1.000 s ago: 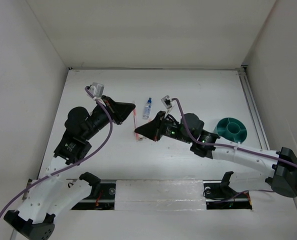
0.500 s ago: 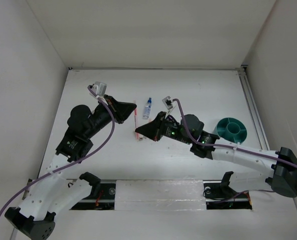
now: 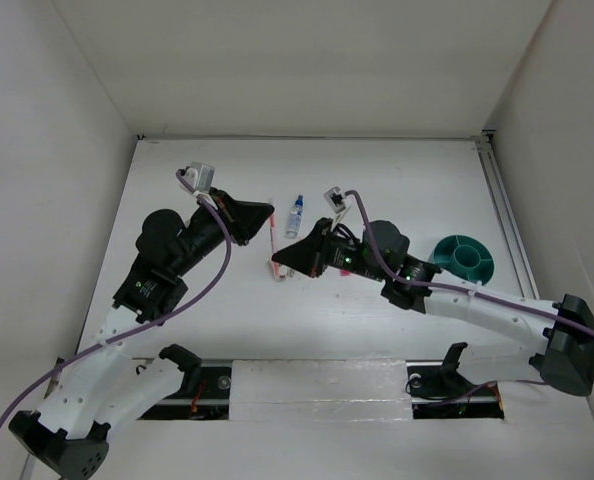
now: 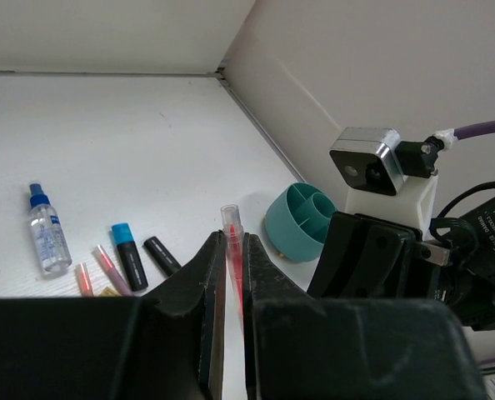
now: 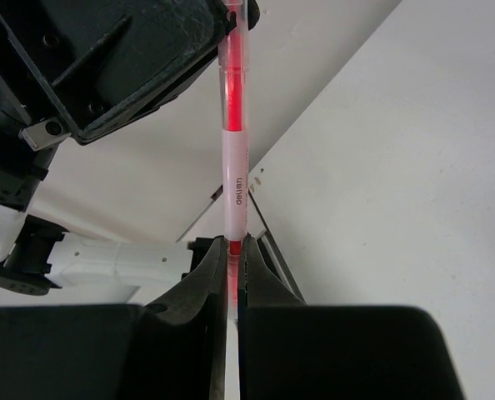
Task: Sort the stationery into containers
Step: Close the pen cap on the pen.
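Observation:
A thin pink-red pen with a clear body is held at both ends above the table. My left gripper is shut on its far end, seen in the left wrist view. My right gripper is shut on its near end, seen in the right wrist view. The clear bottle with a blue cap lies just behind. The left wrist view shows the bottle, a blue-black highlighter, a black marker and pink pencils. The teal divided cup stands at the right.
White walls enclose the table on the left, back and right. A metal rail runs along the right edge beside the cup. The right arm's body covers the table between the pen and the cup.
Both grippers have shifted slightly toward the back with the pen between them. The left arm has edged a little to the right. The bottle and cup have not moved.

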Tool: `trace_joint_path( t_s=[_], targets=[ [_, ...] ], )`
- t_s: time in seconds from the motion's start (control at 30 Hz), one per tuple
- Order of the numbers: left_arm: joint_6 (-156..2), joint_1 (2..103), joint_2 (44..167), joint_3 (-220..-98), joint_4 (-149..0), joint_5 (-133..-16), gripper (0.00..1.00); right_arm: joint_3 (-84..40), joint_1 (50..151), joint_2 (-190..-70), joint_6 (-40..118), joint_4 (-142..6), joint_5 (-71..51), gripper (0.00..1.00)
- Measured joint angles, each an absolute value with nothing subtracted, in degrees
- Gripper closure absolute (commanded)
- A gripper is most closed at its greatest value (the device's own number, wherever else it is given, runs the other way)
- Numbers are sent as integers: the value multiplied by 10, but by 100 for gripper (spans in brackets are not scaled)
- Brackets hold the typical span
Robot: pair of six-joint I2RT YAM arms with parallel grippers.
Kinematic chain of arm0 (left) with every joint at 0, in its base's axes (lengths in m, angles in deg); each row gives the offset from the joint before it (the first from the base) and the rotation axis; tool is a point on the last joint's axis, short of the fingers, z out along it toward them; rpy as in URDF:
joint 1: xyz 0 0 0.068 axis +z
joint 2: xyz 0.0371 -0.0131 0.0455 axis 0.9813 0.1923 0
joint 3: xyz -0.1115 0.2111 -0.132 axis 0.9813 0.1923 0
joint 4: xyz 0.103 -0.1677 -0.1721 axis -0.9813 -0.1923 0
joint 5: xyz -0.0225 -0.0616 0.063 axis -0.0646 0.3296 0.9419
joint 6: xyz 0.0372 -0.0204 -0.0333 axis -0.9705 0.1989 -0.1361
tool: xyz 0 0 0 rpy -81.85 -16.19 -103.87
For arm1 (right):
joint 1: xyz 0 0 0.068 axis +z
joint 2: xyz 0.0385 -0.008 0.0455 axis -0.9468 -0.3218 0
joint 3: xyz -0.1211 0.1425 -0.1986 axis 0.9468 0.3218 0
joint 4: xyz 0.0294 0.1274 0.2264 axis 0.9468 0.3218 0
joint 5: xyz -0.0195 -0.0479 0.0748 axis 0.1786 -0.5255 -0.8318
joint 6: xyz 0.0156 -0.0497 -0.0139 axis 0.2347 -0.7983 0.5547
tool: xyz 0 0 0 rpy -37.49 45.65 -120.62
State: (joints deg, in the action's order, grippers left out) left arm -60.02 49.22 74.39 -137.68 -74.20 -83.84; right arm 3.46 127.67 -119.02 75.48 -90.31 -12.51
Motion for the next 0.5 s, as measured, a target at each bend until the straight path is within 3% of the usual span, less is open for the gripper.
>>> trace_joint_path(
  t_s=[0.5],
  targets=[
    [-604,489,749,-1377,-708,-808,100,-21,1243,-1216,756,-867,-181,100]
  ],
)
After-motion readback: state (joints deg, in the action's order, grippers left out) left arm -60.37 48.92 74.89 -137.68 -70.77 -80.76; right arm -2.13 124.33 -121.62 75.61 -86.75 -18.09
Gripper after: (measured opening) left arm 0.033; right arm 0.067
